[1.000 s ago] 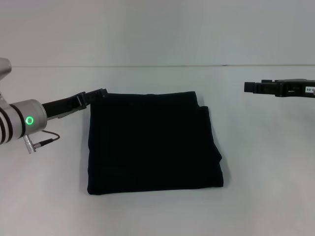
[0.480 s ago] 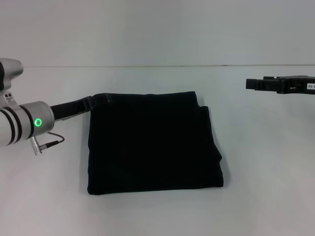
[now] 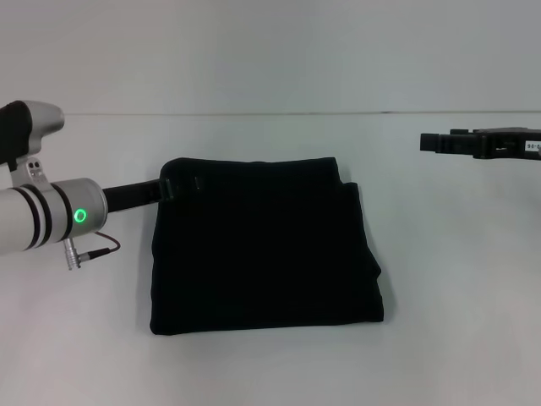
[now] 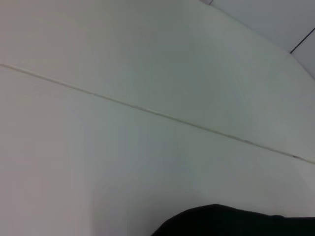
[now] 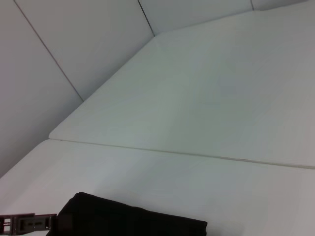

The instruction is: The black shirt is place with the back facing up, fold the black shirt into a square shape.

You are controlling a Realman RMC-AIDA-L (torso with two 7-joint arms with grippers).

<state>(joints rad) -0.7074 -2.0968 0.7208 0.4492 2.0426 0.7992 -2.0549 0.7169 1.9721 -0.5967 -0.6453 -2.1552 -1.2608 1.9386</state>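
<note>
The black shirt (image 3: 262, 245) lies flat on the white table (image 3: 456, 279) as a roughly square folded block, with a second layer edge showing along its right side. My left gripper (image 3: 182, 184) reaches in from the left and its tip overlaps the shirt's far left corner, black against black. An edge of the shirt (image 4: 236, 221) shows in the left wrist view. My right gripper (image 3: 433, 145) hangs off to the right, well apart from the shirt. The right wrist view shows the shirt (image 5: 133, 221) and the left gripper (image 5: 24, 222) beside it.
A thin seam (image 3: 279, 113) runs across the white table beyond the shirt. A cable with a metal-tipped plug (image 3: 84, 251) hangs from the left arm just left of the shirt. Bare table surrounds the shirt on all sides.
My left arm has slid to the right, bringing its tip slightly further over the shirt's far left corner. The shirt and the right arm have barely moved.
</note>
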